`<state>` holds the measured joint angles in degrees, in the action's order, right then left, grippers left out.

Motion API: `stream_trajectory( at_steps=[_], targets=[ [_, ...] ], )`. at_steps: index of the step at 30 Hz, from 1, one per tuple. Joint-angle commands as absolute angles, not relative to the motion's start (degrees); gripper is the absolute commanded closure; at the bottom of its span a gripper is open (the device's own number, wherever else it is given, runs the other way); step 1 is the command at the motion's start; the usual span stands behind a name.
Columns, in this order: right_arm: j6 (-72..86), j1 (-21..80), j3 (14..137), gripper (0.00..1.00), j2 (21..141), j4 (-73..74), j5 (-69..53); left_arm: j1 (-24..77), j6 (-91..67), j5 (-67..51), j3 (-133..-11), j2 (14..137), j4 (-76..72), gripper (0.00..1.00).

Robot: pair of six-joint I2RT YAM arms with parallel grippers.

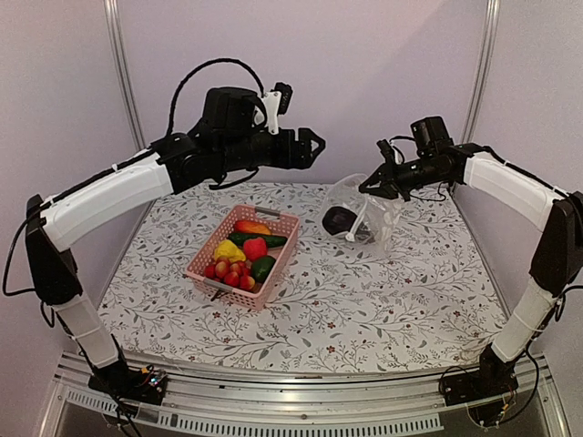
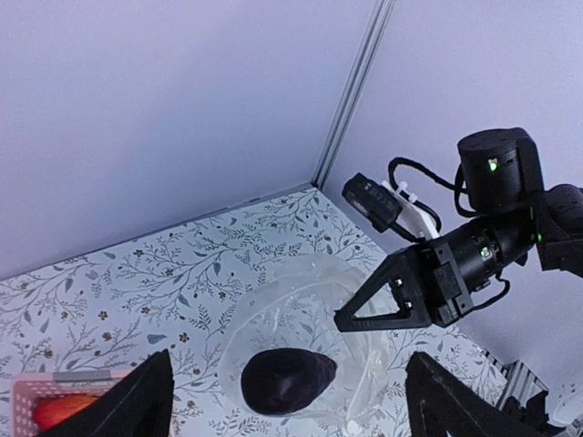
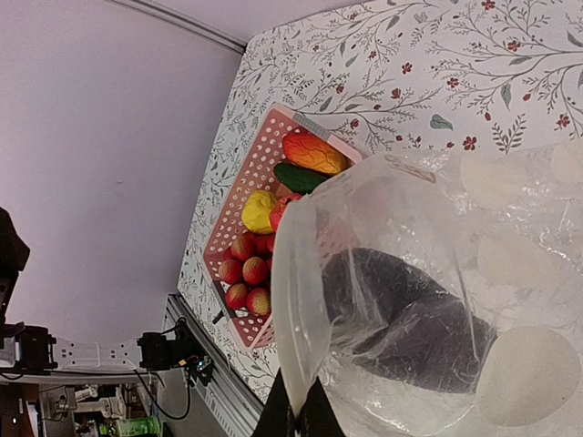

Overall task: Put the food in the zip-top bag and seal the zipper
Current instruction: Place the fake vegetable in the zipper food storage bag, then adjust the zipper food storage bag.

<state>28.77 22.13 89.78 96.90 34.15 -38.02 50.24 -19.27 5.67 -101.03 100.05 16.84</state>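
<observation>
top external view: the right end effector [image 1: 372, 186] is pressed together on the rim of the bag [image 1: 375, 221], lifting that edge so the pouch hangs slack to the worktop [image 1: 383, 300] at far right. one eggplant [image 1: 339, 219] lies inside. the rest of the food [image 1: 242, 258] sits in the pink basket [image 1: 239, 293] at centre left, well apart from the bag. the left end effector [image 1: 316, 148] is spread and empty, hovering high between basket and bag.

the hold is the weak spot. in the right wrist view only one pinch on the pale zipper [image 3: 288, 300] keeps the mouth open, and the film beside it sags. a piece dropped against that limp wall could fold the mouth closed or tug the rim out of the pinch. if the rim is raised or tipped further, the eggplant may roll toward the opening and out.

the small red pieces [image 1: 231, 273] are packed touching at the basket's near end, so a spread grasp there could catch two, or nudge one over the wall.
</observation>
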Motion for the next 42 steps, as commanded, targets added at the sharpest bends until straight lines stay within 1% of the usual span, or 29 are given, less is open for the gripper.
stream_trajectory(
  at_steps=[1,4,6,7,10,12,15,18,23,27,32,34,35,37,41,42],
  targets=[
    [30.6,22.3,85.6,1.00,95.2,28.5,-38.4,50.5,-25.6,9.1,-94.7,100.3,20.5,0.18],
    [31.0,22.3,84.1,1.00,93.9,25.0,-40.5,49.9,-28.7,4.6,-90.4,101.0,21.0,0.29],
    [32.1,22.3,83.2,1.00,92.5,22.5,-42.0,49.5,-30.0,3.1,-89.4,101.9,21.7,0.30],
    [32.4,22.3,83.0,1.00,91.9,21.8,-42.3,49.5,-30.6,3.2,-89.4,102.4,22.3,0.29],
    [33.6,22.3,83.2,1.00,91.4,21.1,-43.3,49.4,-32.9,5.9,-90.6,104.7,25.2,0.19],
    [34.1,22.3,83.3,1.00,91.5,20.6,-44.0,49.2,-32.8,5.9,-91.6,106.7,25.7,0.18],
    [35.3,22.3,83.7,1.00,91.4,19.9,-45.0,48.7,-33.1,5.1,-93.9,109.7,25.6,0.23],
    [36.3,22.3,84.4,1.00,90.9,19.8,-46.0,48.4,-33.9,3.6,-95.6,112.3,24.1,0.32],
    [37.1,22.3,85.0,1.00,90.1,19.8,-46.8,47.1,-36.7,0.4,-95.7,114.0,19.7,0.33],
    [37.6,22.3,85.1,1.00,89.4,19.8,-47.0,45.0,-40.0,-5.1,-93.9,115.4,13.8,0.35],
    [38.0,22.3,85.9,1.00,88.9,19.8,-47.4,43.6,-40.2,-14.7,-91.7,115.8,0.1,0.40],
    [38.0,22.1,85.9,1.00,88.9,19.8,-47.3,43.4,-40.8,-18.3,-92.2,116.6,-3.5,0.43],
    [38.1,22.1,85.9,1.00,88.9,19.6,-47.3,43.3,-41.6,-20.0,-92.3,116.9,-4.8,0.46],
    [38.3,22.1,85.9,1.00,88.9,19.2,-47.2,43.0,-42.8,-21.2,-92.5,117.5,-6.0,0.52],
    [39.2,22.0,85.9,1.00,88.9,18.0,-47.3,42.7,-43.4,-19.8,-92.1,117.8,-5.0,0.53],
    [39.5,22.0,85.8,1.00,88.7,17.7,-47.6,42.6,-43.4,-19.6,-92.1,118.1,-4.5,0.55]
  ],
)
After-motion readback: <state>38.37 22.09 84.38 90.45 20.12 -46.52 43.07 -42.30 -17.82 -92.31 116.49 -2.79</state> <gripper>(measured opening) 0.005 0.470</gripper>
